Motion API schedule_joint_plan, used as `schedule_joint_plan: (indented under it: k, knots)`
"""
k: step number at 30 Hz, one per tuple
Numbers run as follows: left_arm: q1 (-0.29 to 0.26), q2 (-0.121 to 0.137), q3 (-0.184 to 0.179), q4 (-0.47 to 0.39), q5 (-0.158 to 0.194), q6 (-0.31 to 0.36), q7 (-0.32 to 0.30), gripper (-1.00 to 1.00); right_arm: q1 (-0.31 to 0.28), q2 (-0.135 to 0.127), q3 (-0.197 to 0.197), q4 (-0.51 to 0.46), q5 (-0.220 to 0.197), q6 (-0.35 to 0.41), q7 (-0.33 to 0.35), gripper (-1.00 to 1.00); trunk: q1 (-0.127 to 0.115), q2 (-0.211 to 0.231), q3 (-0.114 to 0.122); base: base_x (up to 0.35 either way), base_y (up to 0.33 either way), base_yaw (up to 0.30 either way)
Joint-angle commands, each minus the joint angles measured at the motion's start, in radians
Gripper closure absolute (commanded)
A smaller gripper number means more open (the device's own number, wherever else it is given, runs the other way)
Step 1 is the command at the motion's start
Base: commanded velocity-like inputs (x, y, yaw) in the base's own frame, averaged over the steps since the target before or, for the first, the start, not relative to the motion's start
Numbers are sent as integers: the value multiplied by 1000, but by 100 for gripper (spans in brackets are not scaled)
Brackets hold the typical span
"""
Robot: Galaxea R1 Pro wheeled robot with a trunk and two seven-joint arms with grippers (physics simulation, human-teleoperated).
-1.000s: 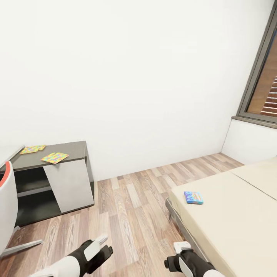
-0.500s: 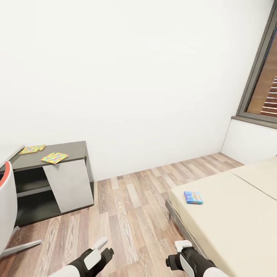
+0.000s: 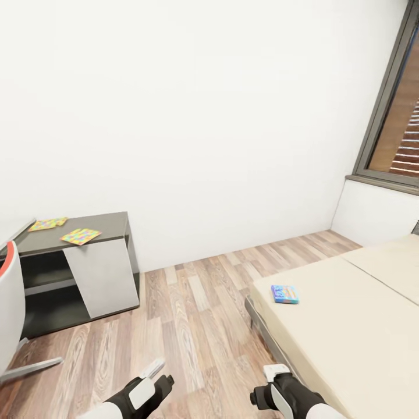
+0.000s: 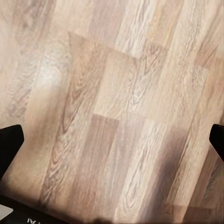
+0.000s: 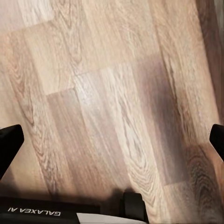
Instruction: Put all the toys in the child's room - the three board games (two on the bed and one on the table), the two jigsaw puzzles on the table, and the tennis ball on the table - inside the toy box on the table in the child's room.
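Both tools, left (image 3: 152,372) and right (image 3: 273,370), hang spread and empty above the wood floor (image 3: 198,326). A blue board game (image 3: 284,294) lies on the bed (image 3: 349,326); two jigsaw puzzles (image 3: 80,235) rest on the dark tabletop (image 3: 110,224).

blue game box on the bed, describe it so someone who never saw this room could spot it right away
Find the big beige bed at the right of the head view, below the window. Near its corner closest to the wood floor lies a small flat blue game box, alone on the mattress. The other colourful flat things, two puzzle mats, sit across the room on the dark cabinet.
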Motion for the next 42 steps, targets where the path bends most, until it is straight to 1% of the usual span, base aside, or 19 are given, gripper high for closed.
schedule_joint_plan:
  k: [1,4,5,9,14,20,28,42]
  knots:
    - [0,-1,8,-3,-3,6,5,-100,0,1,1,-2,7,8,0,-100,0,-1,-1,-193,-198,30]
    - [0,-2,8,-3,-3,5,5,-100,0,2,2,-2,10,10,0,-100,0,-1,-1,-197,-202,56]
    - [0,-3,8,-3,-3,6,5,-100,0,3,2,-2,19,12,-1,-100,0,-1,-1,-211,-216,146]
    - [0,-4,8,-3,-3,6,5,-100,0,3,2,-2,32,15,-1,-100,0,-1,-1,-215,-220,180]
    - [0,-4,8,-4,-3,7,4,-100,0,4,1,-2,54,18,-1,-100,0,-1,-1,-223,-227,239]
    - [0,-4,8,-4,-2,8,-4,-100,1,4,3,-2,62,18,-1,-100,0,-1,-1,-187,-192,267]
    - [-1,-2,10,-5,2,9,-10,-100,2,4,5,-2,67,17,-1,-100,0,-1,-1,-74,-76,257]
    - [0,-5,8,-12,2,3,-13,-100,2,4,4,-2,76,17,0,-100,0,-1,-1,-17,-18,275]
